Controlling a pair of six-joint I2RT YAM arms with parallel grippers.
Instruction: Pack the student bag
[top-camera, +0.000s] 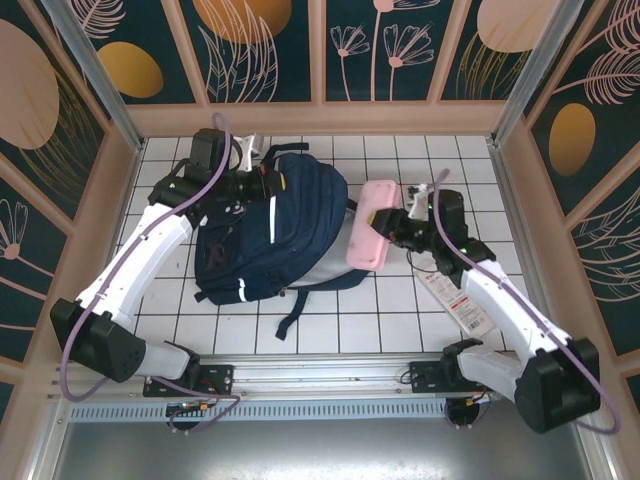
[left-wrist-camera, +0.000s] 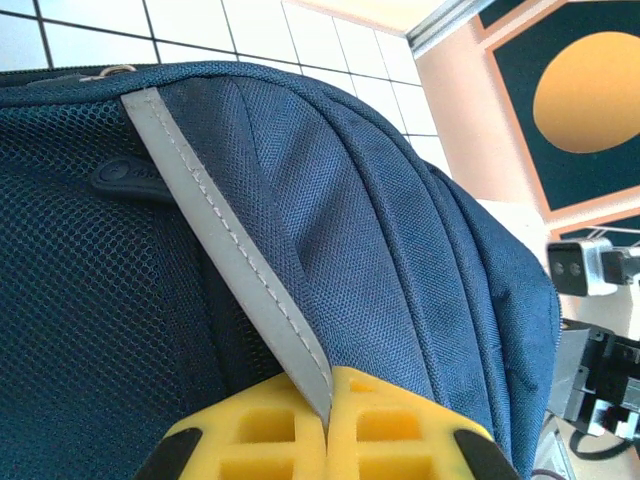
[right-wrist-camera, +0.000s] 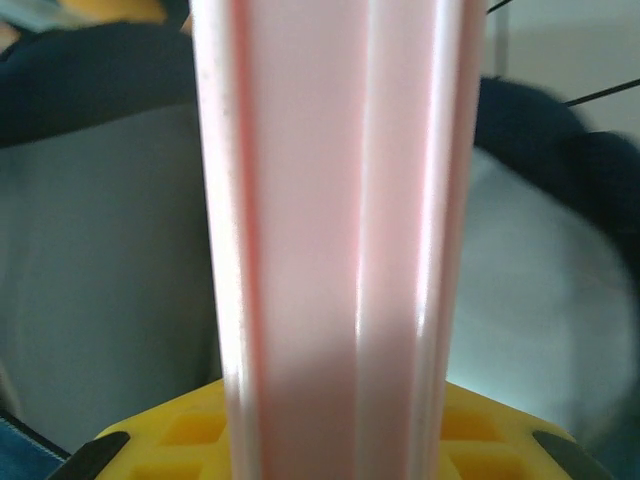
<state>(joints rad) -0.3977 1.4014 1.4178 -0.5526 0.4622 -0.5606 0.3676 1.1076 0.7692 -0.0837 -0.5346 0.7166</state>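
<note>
The large navy-blue fabric student bag (top-camera: 285, 225) lies flat on the white-tiled worktop (top-camera: 400, 330), centre-left. The left claw (left-wrist-camera: 328, 405) is pinched together on the bag's grey reflective stripe (left-wrist-camera: 235, 260) (a thin hold that could slip and let the fabric drop). The right claw (top-camera: 402, 225) is clamped on a flat pink rectangular case (top-camera: 370, 222) just beside the bag. I judge the case may snag, though an opening is evident. The top view gives this layout, while the left wrist view makes plain the pinch that the top view leaves unclear.
</note>
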